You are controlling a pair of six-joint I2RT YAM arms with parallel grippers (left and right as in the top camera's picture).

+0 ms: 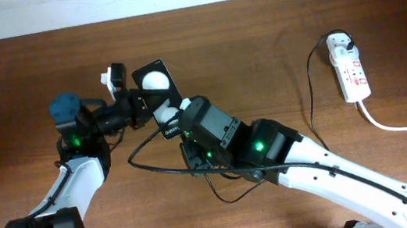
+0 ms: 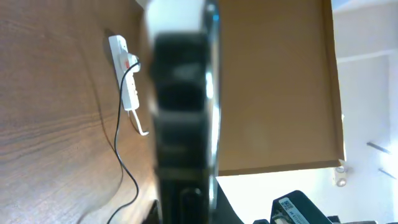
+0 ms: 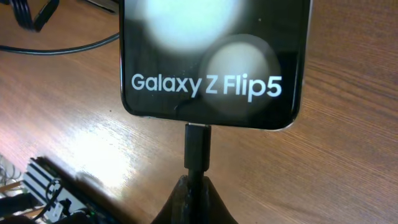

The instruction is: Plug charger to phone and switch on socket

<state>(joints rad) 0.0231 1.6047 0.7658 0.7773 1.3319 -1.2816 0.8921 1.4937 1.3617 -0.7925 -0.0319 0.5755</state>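
Observation:
The phone (image 1: 153,81) is a black slab with white round patches, held tilted above the table. My left gripper (image 1: 139,101) is shut on its flat faces; in the left wrist view the phone (image 2: 183,112) shows edge-on and blurred between the jaws. My right gripper (image 3: 198,190) is shut on the charger just behind its dark connector tip (image 3: 198,146), which meets the phone's bottom edge (image 3: 211,121). From overhead the right gripper (image 1: 167,123) sits at the phone's near end. The charger cable (image 1: 310,100) runs to its white plug head (image 1: 340,42) in the socket (image 1: 353,75).
The white power strip lies at the far right with its thick white cord (image 1: 402,126) trailing to the right edge; it also shows in the left wrist view (image 2: 127,78). Slack black cable loops (image 1: 220,179) lie under the right arm. A white wall strip borders the table's far edge.

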